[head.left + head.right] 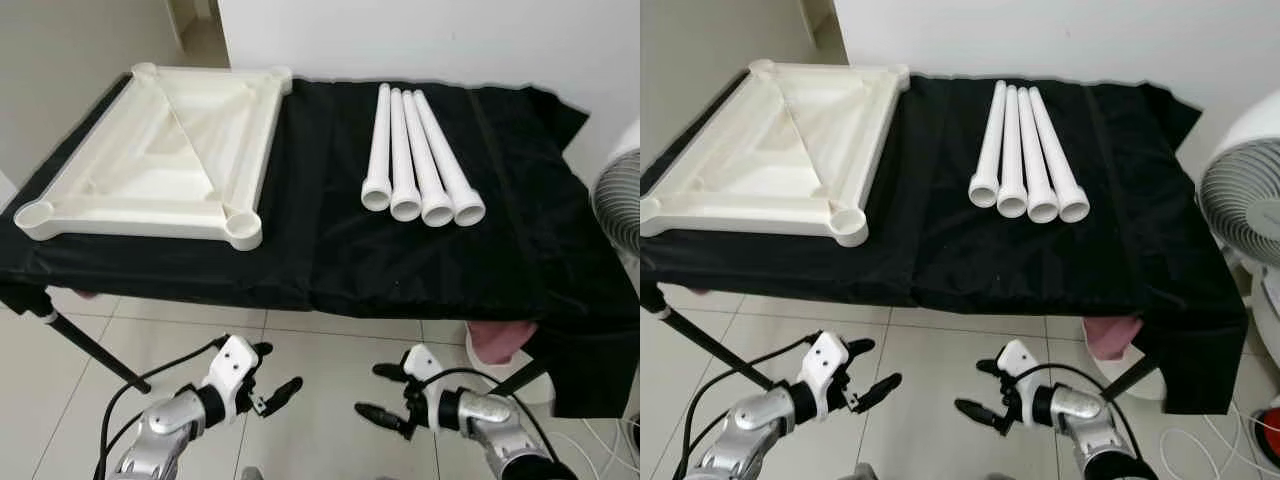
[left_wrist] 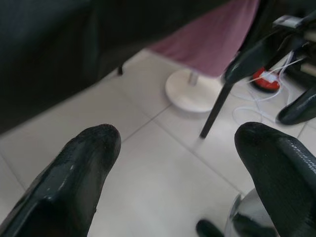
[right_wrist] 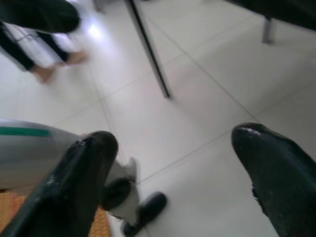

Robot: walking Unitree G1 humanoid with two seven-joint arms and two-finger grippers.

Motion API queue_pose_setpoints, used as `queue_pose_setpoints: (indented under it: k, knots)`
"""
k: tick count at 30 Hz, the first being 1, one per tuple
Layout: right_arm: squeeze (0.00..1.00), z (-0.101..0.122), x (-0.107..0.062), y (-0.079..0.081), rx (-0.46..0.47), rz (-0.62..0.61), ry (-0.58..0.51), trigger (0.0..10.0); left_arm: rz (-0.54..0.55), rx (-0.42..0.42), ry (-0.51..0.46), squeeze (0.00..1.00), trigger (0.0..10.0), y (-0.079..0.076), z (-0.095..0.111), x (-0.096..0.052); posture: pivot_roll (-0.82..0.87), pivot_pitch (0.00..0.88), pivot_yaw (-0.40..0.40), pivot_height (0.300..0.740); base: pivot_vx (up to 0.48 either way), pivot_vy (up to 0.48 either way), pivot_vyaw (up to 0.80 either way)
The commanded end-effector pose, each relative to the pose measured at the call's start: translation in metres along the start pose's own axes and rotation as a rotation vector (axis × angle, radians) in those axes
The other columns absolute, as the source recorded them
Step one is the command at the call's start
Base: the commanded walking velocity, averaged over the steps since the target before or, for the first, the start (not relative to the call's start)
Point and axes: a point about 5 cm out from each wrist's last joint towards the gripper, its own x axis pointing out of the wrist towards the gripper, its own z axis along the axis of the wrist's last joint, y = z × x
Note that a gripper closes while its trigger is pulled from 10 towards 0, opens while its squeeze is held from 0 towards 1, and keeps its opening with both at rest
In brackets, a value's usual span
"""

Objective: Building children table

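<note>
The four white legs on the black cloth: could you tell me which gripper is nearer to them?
Right. The right gripper hangs low, almost directly below the four white legs; the left gripper hangs further toward the tabletop frame side.

Inverted tabletop, 4 legs alongside

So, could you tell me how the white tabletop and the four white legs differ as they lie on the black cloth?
The tabletop is one broad, flat rectangular piece, lying on the left with its ribbed underside up; the legs are four slim round tubes, side by side to its right. The tabletop has round sockets at its corners, while the legs have flared open ends towards the robot. Both are white and rest on the black cloth, untouched.
</note>
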Motion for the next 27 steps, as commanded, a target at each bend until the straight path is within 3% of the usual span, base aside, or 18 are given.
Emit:
queue_pose_setpoints:
  k: [1, 4, 5, 7, 9, 10, 11, 13, 16, 17, 19, 20, 21, 23, 25, 26, 27]
  knots:
    - [0.00, 0.011, -0.003, 0.001, -0.003, 0.071, -0.028, 10.0, -0.085, 0.010, -0.024, 0.00, 10.0, -0.002, 0.012, -0.001, -0.08, 0.052, 0.062, 0.740, 0.000, 0.000, 0.00]
    - [0.00, 0.018, -0.005, 0.001, -0.012, 0.099, -0.041, 10.0, -0.102, 0.016, -0.042, 0.00, 10.0, -0.003, 0.019, -0.001, -0.08, 0.052, 0.062, 0.740, 0.000, 0.000, 0.00]
    - [0.00, 0.034, -0.009, -0.003, -0.045, 0.115, -0.077, 10.0, -0.104, 0.024, -0.075, 0.00, 10.0, 0.001, 0.032, -0.004, -0.08, 0.052, 0.062, 0.740, 0.000, 0.000, 0.00]
    - [0.00, 0.034, -0.009, -0.003, -0.045, 0.115, -0.077, 10.0, -0.104, 0.024, -0.075, 0.00, 10.0, 0.001, 0.032, -0.004, -0.08, 0.052, 0.062, 0.740, 0.000, 0.000, 0.00]
    - [0.00, 0.069, -0.021, -0.013, -0.113, 0.112, -0.172, 10.0, -0.078, 0.041, -0.157, 0.00, 10.0, 0.010, 0.062, -0.014, -0.07, 0.041, 0.052, 0.740, 0.000, 0.000, 0.00]
    - [0.00, 0.069, -0.021, -0.013, -0.113, 0.112, -0.172, 10.0, -0.078, 0.041, -0.157, 0.00, 10.0, 0.010, 0.062, -0.014, -0.07, 0.041, 0.052, 0.740, 0.000, 0.000, 0.00]
    - [0.00, 0.087, -0.025, -0.019, -0.133, 0.099, -0.229, 10.0, -0.062, 0.035, -0.209, 0.00, 10.0, 0.014, 0.078, -0.018, -0.06, 0.035, 0.049, 0.740, 0.000, 0.000, 0.00]
    - [0.00, 0.087, -0.025, -0.019, -0.133, 0.099, -0.229, 10.0, -0.062, 0.035, -0.209, 0.00, 10.0, 0.014, 0.078, -0.018, -0.06, 0.035, 0.049, 0.740, 0.000, 0.000, 0.00]
    - [0.00, 0.123, -0.031, -0.031, -0.163, 0.026, -0.378, 10.0, -0.027, 0.026, -0.311, 0.00, 10.0, 0.022, 0.109, -0.022, -0.06, 0.028, 0.048, 0.740, 0.000, 0.000, 0.00]
    - [0.00, 0.123, -0.031, -0.031, -0.163, 0.026, -0.378, 10.0, -0.027, 0.026, -0.311, 0.00, 10.0, 0.022, 0.109, -0.022, -0.06, 0.028, 0.048, 0.740, 0.000, 0.000, 0.00]
    - [0.00, 0.144, -0.033, -0.040, -0.166, -0.058, -0.462, 10.0, 0.021, 0.030, -0.359, 0.00, 10.0, 0.026, 0.126, -0.022, -0.06, 0.028, 0.048, 0.740, 0.000, 0.000, 0.00]
    - [0.00, 0.144, -0.033, -0.040, -0.166, -0.058, -0.462, 10.0, 0.021, 0.030, -0.359, 0.00, 10.0, 0.026, 0.126, -0.022, -0.06, 0.028, 0.048, 0.740, 0.000, 0.000, 0.00]
    - [0.00, 0.161, -0.033, -0.049, -0.178, -0.195, -0.533, 10.0, 0.077, 0.023, -0.396, 0.00, 10.0, 0.030, 0.137, -0.019, -0.06, 0.015, 0.048, 0.740, 0.000, 0.000, 0.00]
    - [0.00, 0.165, -0.032, -0.051, -0.180, -0.240, -0.551, 10.0, 0.092, 0.022, -0.406, 0.00, 10.0, 0.031, 0.140, -0.018, -0.06, 0.015, 0.048, 0.740, 0.000, 0.000, 0.00]
    - [0.00, 0.177, -0.025, -0.060, -0.113, -0.393, -0.600, 10.0, 0.203, 0.022, -0.439, 0.00, 10.0, 0.039, 0.148, -0.012, -0.07, 0.007, 0.052, 0.740, 0.000, 0.000, 0.00]
    - [0.00, 0.177, -0.025, -0.060, -0.113, -0.393, -0.600, 10.0, 0.203, 0.022, -0.439, 0.00, 10.0, 0.039, 0.148, -0.012, -0.07, 0.007, 0.052, 0.740, 0.000, 0.000, 0.00]
    - [0.00, 0.186, -0.020, -0.062, -0.075, -0.497, -0.630, 10.0, 0.298, -0.008, -0.439, 0.00, 10.0, 0.046, 0.152, -0.008, -0.07, 0.003, 0.056, 0.740, 0.000, 0.000, 0.00]
